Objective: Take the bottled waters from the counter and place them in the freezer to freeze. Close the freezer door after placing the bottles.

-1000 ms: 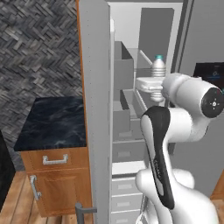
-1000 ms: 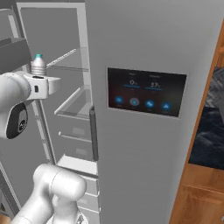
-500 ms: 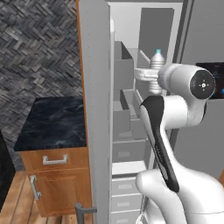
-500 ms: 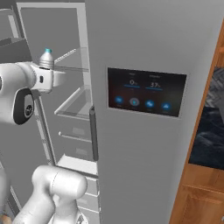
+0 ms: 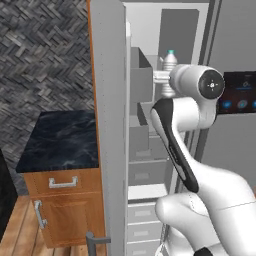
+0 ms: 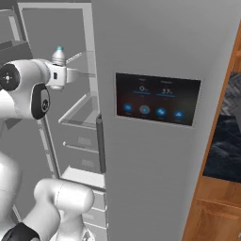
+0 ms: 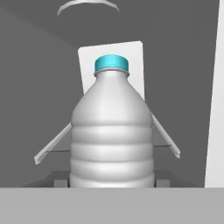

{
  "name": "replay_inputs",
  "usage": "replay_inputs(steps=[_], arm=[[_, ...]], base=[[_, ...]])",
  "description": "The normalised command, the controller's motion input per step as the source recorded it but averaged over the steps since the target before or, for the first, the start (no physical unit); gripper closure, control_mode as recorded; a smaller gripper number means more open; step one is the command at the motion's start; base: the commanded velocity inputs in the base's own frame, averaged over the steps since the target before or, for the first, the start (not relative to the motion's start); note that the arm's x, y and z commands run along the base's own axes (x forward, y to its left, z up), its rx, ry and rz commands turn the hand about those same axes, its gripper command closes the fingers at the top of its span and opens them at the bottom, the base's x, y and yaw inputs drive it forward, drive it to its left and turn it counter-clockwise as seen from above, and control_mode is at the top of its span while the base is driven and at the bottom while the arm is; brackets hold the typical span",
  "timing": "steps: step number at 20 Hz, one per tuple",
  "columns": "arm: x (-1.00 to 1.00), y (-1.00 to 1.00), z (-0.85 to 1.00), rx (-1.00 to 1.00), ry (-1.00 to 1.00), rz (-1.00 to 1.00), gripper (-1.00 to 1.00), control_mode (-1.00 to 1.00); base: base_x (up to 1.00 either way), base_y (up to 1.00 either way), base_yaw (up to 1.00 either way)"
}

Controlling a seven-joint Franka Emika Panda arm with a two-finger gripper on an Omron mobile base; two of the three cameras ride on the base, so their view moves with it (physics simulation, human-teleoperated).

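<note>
Tool: the two-finger tool [image 7: 112, 181] of the white arm is clamped on the small clear ribbed plastic bottle with a light blue cap [image 7: 112, 131]; the fingertips [image 7: 60, 178] sit at each side of the bottle's middle in the hand view.
Bottle: upright, cap on top, held high inside the mouth of the tall narrow white-walled freezer compartment [image 5: 150, 30], above its glass shelf [image 6: 80, 113]; seen also at [image 5: 170, 67] and [image 6: 58, 56].
Bottle against freezer: in the hand view the glass shelf's edges [image 7: 52, 146] spread out behind the bottle to either side; whether the bottle touches any surface I cannot tell.
Freezer door: the tall plain grey panel [image 5: 110, 125] stands open, edge-on, just left of the freezer, with grey bins [image 5: 141, 77] on its inner face beside the bottle.
Neighbouring door: the grey door with a dark touchscreen [image 6: 155, 99] is just right of the freezer.
Bench: the dark blue-black marbled stone bench [image 5: 62, 137] over brown wooden cabinets [image 5: 65, 205] lies left of the freezer door, well apart from the bottle.
</note>
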Motion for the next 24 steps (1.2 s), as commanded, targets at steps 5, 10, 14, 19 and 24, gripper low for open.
replay_inputs(steps=[5, 10, 14, 19, 24], arm=[[0.62, 0.07, 0.0, 0.0, -0.18, 0.0, 1.0, -1.0], [0.58, 0.07, 0.0, 0.0, -0.11, 0.0, 1.0, -1.0], [0.54, 0.0, 0.0, 0.0, -0.13, 0.0, 1.0, -1.0], [0.58, 0.01, 0.0, -0.01, -0.01, 0.0, 1.0, -1.0], [0.59, 0.09, 0.0, -0.03, 0.0, 0.0, 1.0, -1.0]], base=[[0.0, 0.0, 0.0], [0.0, 0.0, 0.0], [0.0, 0.0, 0.0], [0.0, 0.0, 0.0], [0.0, 0.0, 0.0]])
